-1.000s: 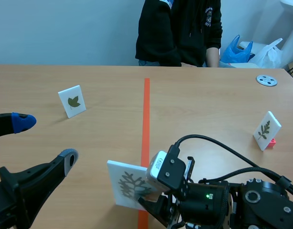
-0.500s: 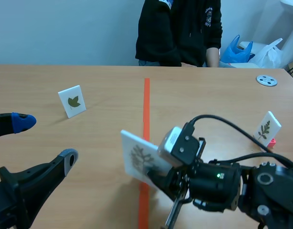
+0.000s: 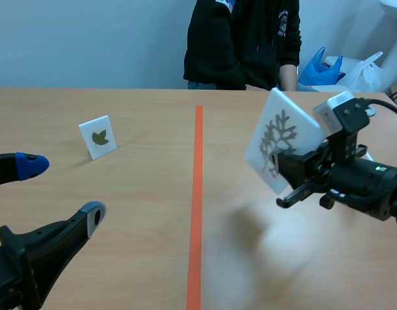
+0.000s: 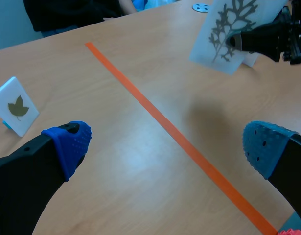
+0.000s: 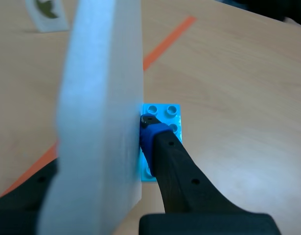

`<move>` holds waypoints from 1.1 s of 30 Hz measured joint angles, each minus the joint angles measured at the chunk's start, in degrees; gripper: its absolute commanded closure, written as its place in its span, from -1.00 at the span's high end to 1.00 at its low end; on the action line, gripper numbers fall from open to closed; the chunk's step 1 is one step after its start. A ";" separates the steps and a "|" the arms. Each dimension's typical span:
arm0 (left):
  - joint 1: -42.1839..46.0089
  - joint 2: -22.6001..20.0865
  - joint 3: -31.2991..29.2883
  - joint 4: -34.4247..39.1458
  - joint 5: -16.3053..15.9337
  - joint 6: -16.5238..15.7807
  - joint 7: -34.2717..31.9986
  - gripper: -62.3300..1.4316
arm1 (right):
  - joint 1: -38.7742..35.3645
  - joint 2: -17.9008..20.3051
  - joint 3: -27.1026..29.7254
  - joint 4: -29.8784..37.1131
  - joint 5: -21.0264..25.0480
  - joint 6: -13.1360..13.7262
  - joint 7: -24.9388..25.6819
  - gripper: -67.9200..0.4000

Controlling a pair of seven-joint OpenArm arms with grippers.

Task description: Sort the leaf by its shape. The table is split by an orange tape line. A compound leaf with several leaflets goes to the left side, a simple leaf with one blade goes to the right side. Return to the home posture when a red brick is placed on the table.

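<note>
My right gripper is shut on a white card printed with a grey, many-lobed leaf. It holds the card tilted in the air over the table's right half. In the right wrist view the card is edge-on between the fingers, with a blue brick base at its foot. From the left wrist view the card hangs ahead of the orange tape line. My left gripper stands open and low on the left side, holding nothing.
A small card with a single-blade leaf stands on the left side. The tape line splits the table. A person sits across it. A grey disc and blue bags are at the far right.
My right arm has lifted the card from low beside the tape line and carried it up and to the right, across the line. The left arm has not moved.
</note>
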 measured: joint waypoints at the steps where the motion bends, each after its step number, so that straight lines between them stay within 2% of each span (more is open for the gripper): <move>1: 0.00 0.00 0.00 0.00 0.00 0.00 0.00 1.00 | 0.00 -0.37 1.53 0.00 0.83 -0.98 -0.98 -0.94; 5: 0.00 0.00 0.00 0.00 0.00 0.00 0.00 1.00 | 0.04 -2.47 6.03 -0.02 4.33 -5.79 -3.65 -0.95; 9: 0.00 0.00 0.00 0.00 0.00 0.00 0.02 1.00 | 1.75 -3.87 6.54 -2.29 4.33 -9.33 -4.42 -0.95; 15: 0.00 0.00 0.00 0.00 0.00 0.00 0.24 1.00 | 7.52 -4.85 6.21 -12.00 4.17 -9.90 -4.37 -0.95; 18: 0.00 0.00 0.00 0.00 0.00 0.00 0.22 1.00 | 9.92 -5.70 6.19 -17.18 4.17 -11.23 -4.07 -0.95; 22: 0.00 0.00 0.00 0.00 0.00 0.00 0.22 1.00 | 11.96 -6.73 6.19 -22.25 3.76 -11.65 -2.71 -0.95; 23: 0.00 0.00 0.00 0.00 0.00 0.00 0.22 1.00 | 12.33 -6.99 6.19 -23.21 3.76 -12.66 -2.69 -0.95; 26: 0.00 0.00 0.00 0.00 0.00 0.00 0.22 1.00 | 12.46 -7.32 6.19 -24.35 3.67 -14.45 -2.71 -0.94; 29: 0.00 0.00 0.00 0.00 0.00 0.00 0.22 1.00 | 12.37 -7.45 6.19 -24.35 2.43 -17.66 -3.10 -0.94; 33: 0.00 0.00 0.00 0.00 0.00 0.00 0.22 1.00 | 12.37 -7.43 6.19 -24.33 2.43 -18.18 -3.08 -0.83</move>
